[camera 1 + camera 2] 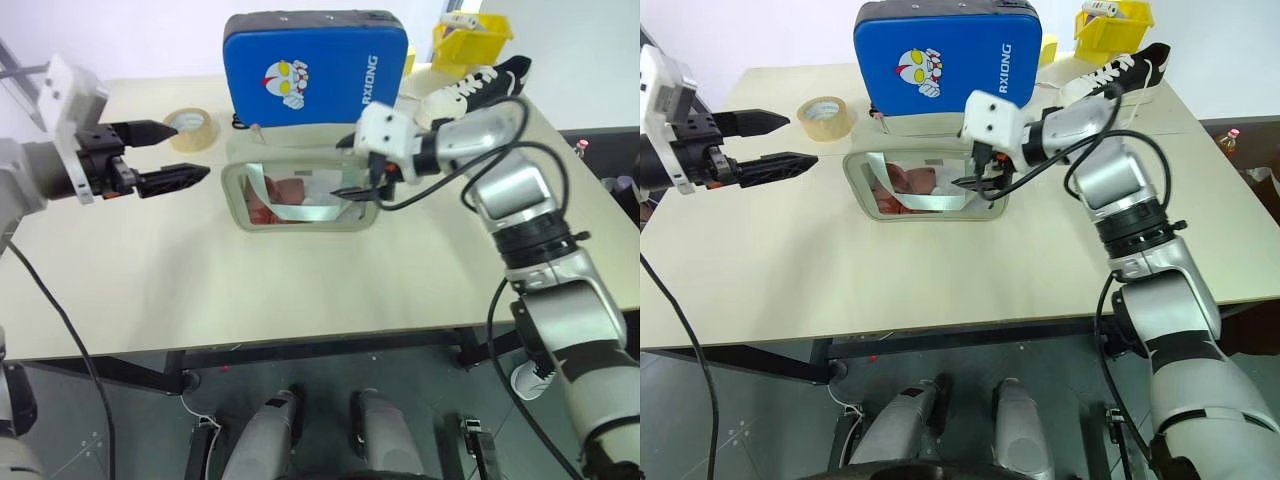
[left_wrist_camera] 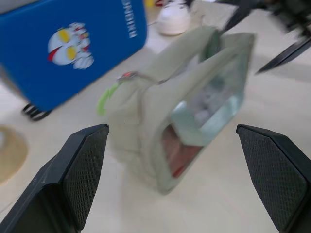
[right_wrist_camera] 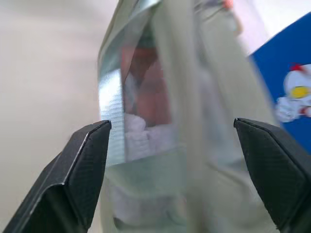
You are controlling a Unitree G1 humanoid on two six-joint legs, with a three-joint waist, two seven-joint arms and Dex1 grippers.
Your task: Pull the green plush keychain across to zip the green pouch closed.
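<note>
Zipping step in hand, judged unfinished: green pouch point(image 1: 300, 197), pale sage with clear window showing reddish and white contents, stands mid-tabletop point(image 1: 300, 300) just before the blue hard case point(image 1: 315, 65). Green plush keychain point(image 2: 106, 96), a lime strip, hangs at the pouch's end nearer the left arm. Right end effector point(image 1: 975, 185) sits at the opposite end, fingers apart, nothing held. Left end effector point(image 1: 170, 155) hovers beside the pouch, fingers wide, empty. Next move likely calls for gripping the pouch's right end.
</note>
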